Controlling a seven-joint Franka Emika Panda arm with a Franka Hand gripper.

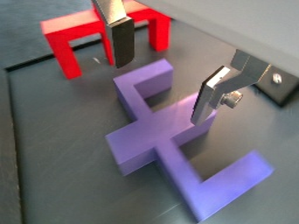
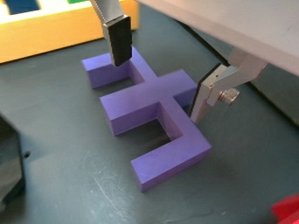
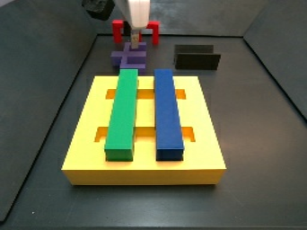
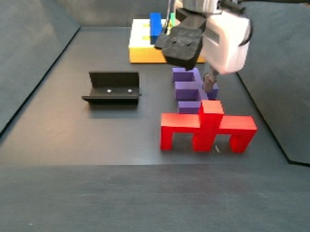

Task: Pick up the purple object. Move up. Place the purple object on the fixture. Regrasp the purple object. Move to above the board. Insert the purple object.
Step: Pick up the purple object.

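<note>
Gripper (image 1: 163, 80) open, above the purple object (image 1: 163, 131) lying flat on the floor btwn the board (image 3: 84, 144) & the red piece (image 4: 206, 131) — risk if closed off-centre: piece twists or slips w/ the lift, or nudges the red piece.

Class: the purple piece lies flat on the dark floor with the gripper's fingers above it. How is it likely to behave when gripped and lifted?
The purple object looks like solid matte plastic, so probably stiff. Its flat faces should let the fingers of the gripper hold without much slipping. Lying flat and blocky, it is unlikely to roll.
</note>
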